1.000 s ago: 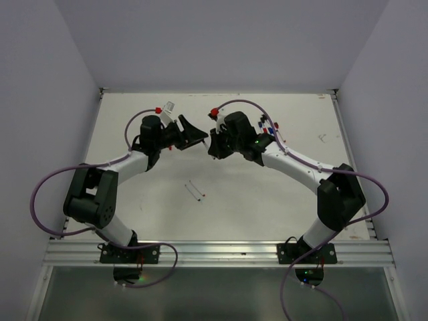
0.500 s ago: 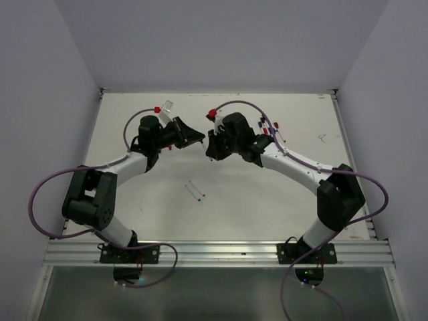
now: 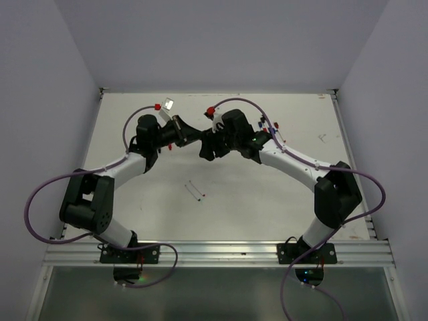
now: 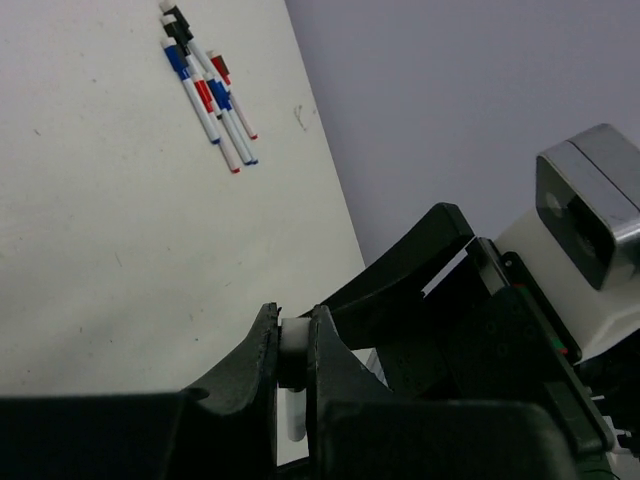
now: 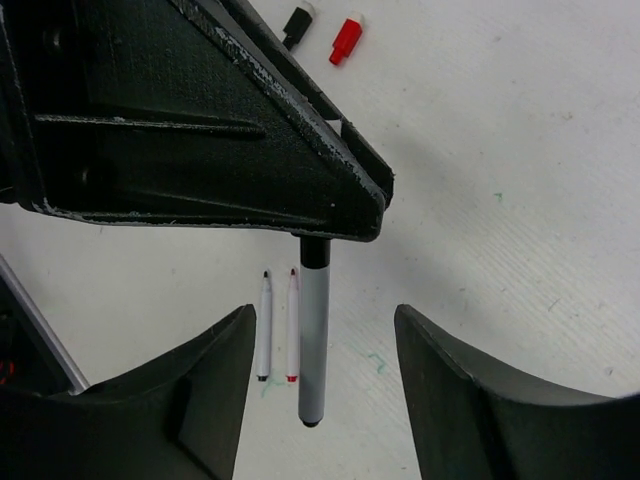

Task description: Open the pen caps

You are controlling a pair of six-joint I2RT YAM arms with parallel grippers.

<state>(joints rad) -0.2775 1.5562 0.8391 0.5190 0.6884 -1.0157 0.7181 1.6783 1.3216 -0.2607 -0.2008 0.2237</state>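
The left gripper clamped a pen above the counter, while the right gripper stood released astride it.

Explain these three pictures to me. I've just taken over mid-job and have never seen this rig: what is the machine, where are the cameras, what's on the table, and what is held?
The machine is two black-and-white robot arms, the left arm and the right arm, bolted at the near edge of a white table. One picture looks down from above and behind them. The other two come from a camera on each wrist. The left gripper is shut on a thin grey-barrelled pen with black ends, which hangs between the open fingers of the right gripper. On the table lie two thin white uncapped pens, a loose black cap, a loose red cap and a bunch of small red, blue and black pens.
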